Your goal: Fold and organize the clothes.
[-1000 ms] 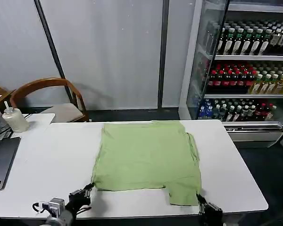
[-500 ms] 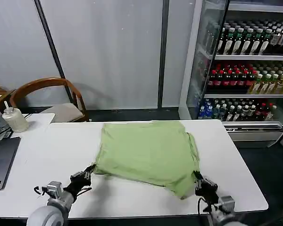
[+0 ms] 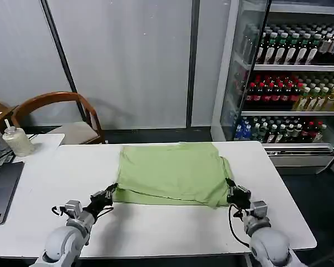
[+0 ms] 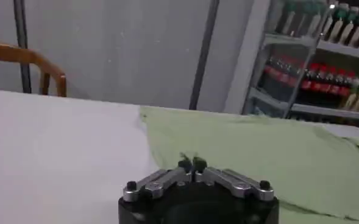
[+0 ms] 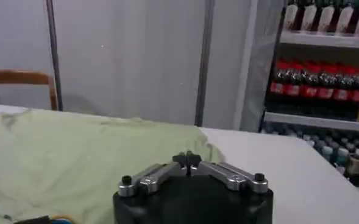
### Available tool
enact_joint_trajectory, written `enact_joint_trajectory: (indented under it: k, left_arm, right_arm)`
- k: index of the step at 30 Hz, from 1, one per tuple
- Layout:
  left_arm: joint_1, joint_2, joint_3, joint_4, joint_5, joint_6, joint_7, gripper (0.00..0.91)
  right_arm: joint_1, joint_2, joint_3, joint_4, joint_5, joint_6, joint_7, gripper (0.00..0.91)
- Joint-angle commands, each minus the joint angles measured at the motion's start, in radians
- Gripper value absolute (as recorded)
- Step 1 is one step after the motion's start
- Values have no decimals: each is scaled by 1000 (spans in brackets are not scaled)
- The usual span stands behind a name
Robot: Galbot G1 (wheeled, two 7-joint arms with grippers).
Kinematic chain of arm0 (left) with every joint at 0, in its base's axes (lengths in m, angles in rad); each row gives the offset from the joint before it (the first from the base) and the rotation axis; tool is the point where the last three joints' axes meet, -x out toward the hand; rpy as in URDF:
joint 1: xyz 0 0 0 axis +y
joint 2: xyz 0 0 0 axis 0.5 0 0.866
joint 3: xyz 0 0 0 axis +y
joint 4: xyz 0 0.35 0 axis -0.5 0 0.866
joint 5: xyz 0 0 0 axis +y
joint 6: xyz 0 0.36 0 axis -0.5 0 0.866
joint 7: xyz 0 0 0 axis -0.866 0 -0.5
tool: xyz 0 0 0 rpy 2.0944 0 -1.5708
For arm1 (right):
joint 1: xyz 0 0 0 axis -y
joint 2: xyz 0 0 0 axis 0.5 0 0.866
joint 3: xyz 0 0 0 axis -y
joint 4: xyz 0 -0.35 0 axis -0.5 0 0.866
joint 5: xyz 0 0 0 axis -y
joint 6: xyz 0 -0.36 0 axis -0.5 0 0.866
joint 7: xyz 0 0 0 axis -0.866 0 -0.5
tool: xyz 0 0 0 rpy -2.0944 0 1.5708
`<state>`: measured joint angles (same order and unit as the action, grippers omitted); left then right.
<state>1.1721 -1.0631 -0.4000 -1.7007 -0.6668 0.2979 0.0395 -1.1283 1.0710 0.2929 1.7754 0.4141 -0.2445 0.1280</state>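
The lime-green T-shirt (image 3: 171, 172) is spread on the white desk (image 3: 55, 178), its near hem doubled over toward the far side. The near left corner is pinched by the left claw (image 3: 108, 194), and the near right corner by the right claw (image 3: 234, 194), both pressed together on cloth.

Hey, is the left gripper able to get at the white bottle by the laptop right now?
Probably not: the left gripper is shut on the T-shirt, and the white bottle stands far off on the side table.
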Motion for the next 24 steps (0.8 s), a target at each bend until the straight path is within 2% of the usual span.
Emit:
enact_joint_trajectory:
  k: [1,9,24]
  left_arm:
    - [-91,-2,34,111,-7,-10,20,20]
    - [-133,8,52,161,-10,-27,36,20]
    - [-177,2,73,206,-14,-51,54,20]
  right_arm:
    - [85,8,-27,-81,-8,3,-3,0]
    - [117,34,-44,-127,-59,24,-3,0]
    - [159,48,-47,-179,-81,31,9,0]
